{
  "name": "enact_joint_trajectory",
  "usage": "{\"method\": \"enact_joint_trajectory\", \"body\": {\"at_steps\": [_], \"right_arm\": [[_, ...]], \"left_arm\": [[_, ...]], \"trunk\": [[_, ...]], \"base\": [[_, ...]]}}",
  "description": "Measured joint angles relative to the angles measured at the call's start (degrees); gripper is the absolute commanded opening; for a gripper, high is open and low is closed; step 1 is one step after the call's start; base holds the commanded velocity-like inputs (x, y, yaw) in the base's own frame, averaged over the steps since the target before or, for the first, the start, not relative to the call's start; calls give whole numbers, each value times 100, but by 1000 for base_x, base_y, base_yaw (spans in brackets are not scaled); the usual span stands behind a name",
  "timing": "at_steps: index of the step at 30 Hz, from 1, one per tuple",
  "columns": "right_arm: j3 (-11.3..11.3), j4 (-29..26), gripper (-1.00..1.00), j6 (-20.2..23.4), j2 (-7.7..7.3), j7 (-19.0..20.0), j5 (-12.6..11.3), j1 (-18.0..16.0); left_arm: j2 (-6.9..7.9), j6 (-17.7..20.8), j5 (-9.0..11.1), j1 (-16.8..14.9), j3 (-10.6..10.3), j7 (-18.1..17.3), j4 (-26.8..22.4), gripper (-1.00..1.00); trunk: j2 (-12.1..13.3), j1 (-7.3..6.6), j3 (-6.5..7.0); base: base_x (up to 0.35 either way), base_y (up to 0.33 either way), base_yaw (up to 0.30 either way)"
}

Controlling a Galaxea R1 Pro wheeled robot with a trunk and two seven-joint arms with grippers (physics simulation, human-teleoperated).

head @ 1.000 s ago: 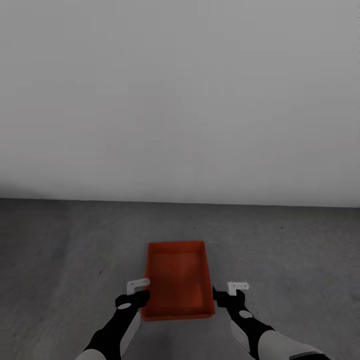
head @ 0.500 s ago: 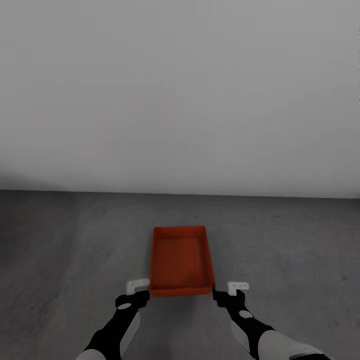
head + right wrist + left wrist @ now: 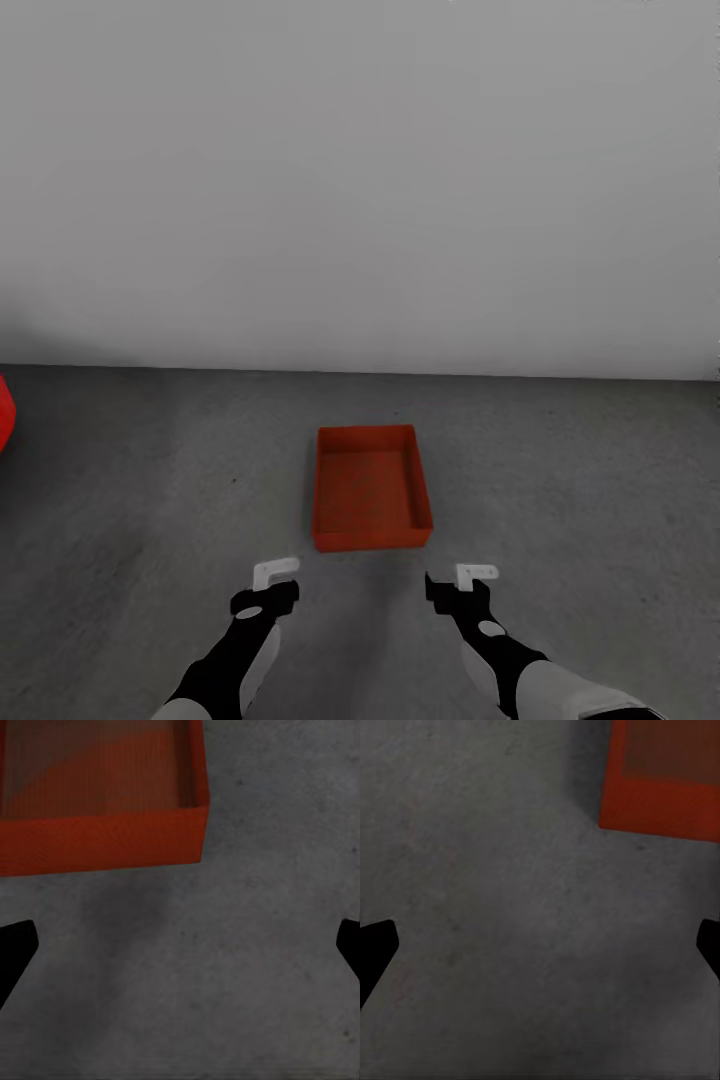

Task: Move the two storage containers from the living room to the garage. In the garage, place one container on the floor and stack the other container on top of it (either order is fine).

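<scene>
Orange-red storage container (image 3: 371, 487) flat on grey concrete floor (image 3: 150, 480), left gripper (image 3: 268, 583) and right gripper (image 3: 462, 585) just short of it, both spread wide, holding nothing, pale wall (image 3: 360, 180) beyond container

The orange-red ribbed plastic bin (image 3: 371, 488) now sits clear of both grippers on the dark grey concrete floor (image 3: 150, 520), where a second ago it lay between them. The view has pulled back: the pale grey wall's base sits higher in frame, and a red shape (image 3: 5, 412) has come in at the left edge.
</scene>
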Motion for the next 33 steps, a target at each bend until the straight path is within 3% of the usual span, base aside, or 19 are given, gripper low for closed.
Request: {"method": "enact_joint_trajectory", "body": {"at_steps": [6, 17, 20, 23, 26, 28, 29, 33], "right_arm": [[0, 5, 100, -1, 6, -1, -20, 0], [0, 9, 100, 5, -6, -42, -12, 0], [2, 5, 100, 57, -62, -30, 1, 0], [1, 2, 100, 86, -293, -4, -12, -5], [-3, 34, 100, 142, -604, -7, -32, -3], [5, 99, 100, 165, -683, -2, -30, -2], [-12, 328, 100, 186, -805, -14, -32, 0], [7, 512, 100, 211, -912, -25, -22, -7]], "left_arm": [[13, -14, 0, -2, 2, -13, 10, 100], [54, -61, -1, -6, -4, -67, 36, 100], [202, -49, 18, -7, 3, -71, 97, 100], [434, -41, 45, -7, 32, -75, 215, 100], [673, -44, 255, -7, 104, -74, 542, 100], [730, -52, 413, -8, 129, -72, 686, 100], [837, -67, 844, -6, 164, -77, 990, 100], [961, -84, 1219, -8, 172, -86, 1390, 100]], "trunk": [[0, -2, 0], [0, -4, 0], [0, -4, 0], [0, -4, 0], [0, -4, 0], [0, -4, 0], [0, -4, -1], [0, -4, 0]], "base": [[-205, 30, 0], [-20, 3, 0], [0, 0, 0], [0, 0, 0], [0, 0, 0], [0, 0, 0], [0, 0, 0], [0, 0, 0]]}}
